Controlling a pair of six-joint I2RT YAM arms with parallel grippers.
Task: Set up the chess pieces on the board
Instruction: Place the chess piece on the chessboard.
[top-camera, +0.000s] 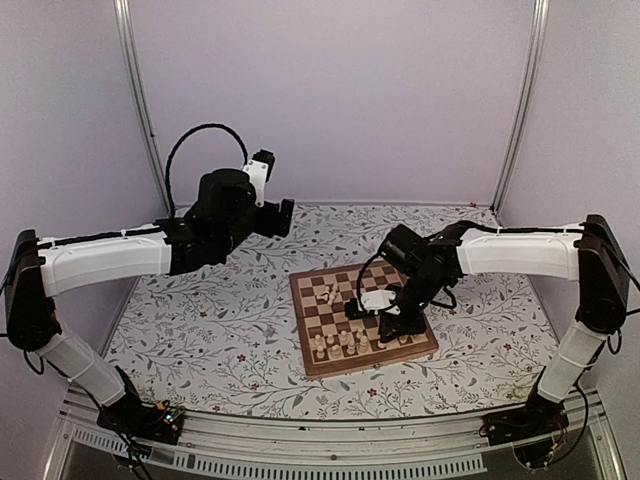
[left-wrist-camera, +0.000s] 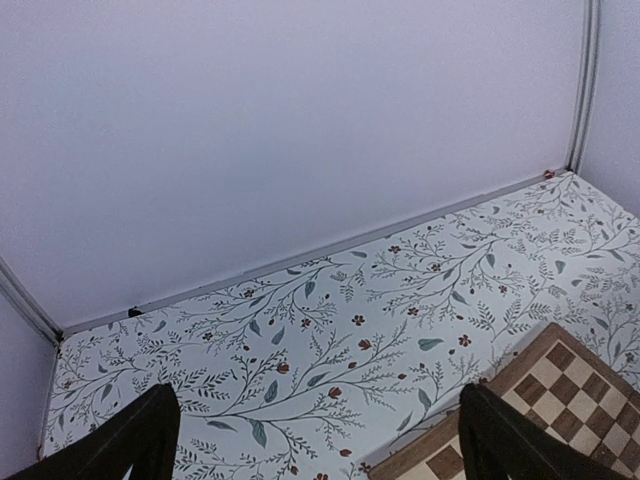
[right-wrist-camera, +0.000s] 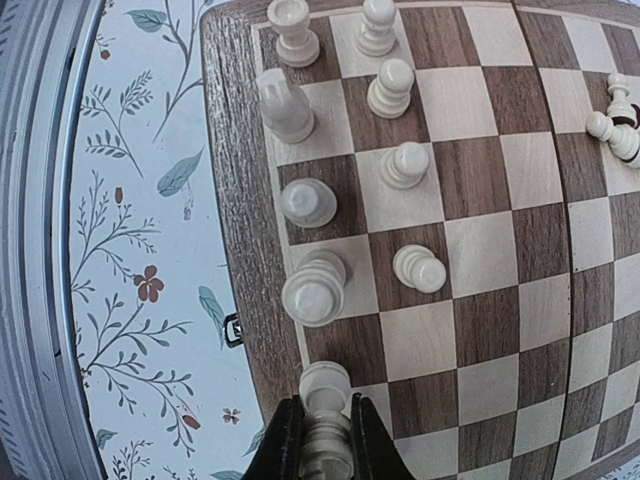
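Note:
The board (top-camera: 372, 338) lies right of the table's middle. In the right wrist view my right gripper (right-wrist-camera: 326, 445) is shut on a cream chess piece (right-wrist-camera: 325, 385), whose round base points at an edge square of the board (right-wrist-camera: 480, 330). Whether that base touches the wood I cannot tell. Several other cream pieces stand in two lines along that edge, among them one (right-wrist-camera: 315, 285) just beyond the held piece. A few more pieces (right-wrist-camera: 615, 125) lie tipped over farther in. My left gripper (left-wrist-camera: 320, 455) hangs open and empty over the floral tabletop, off the board's far left corner (left-wrist-camera: 575, 400).
The floral tabletop (top-camera: 220, 320) surrounds the board. A small metal clasp (right-wrist-camera: 233, 330) sticks out of the board's side next to the held piece. Pale walls and metal posts (top-camera: 140, 110) close in the back and sides.

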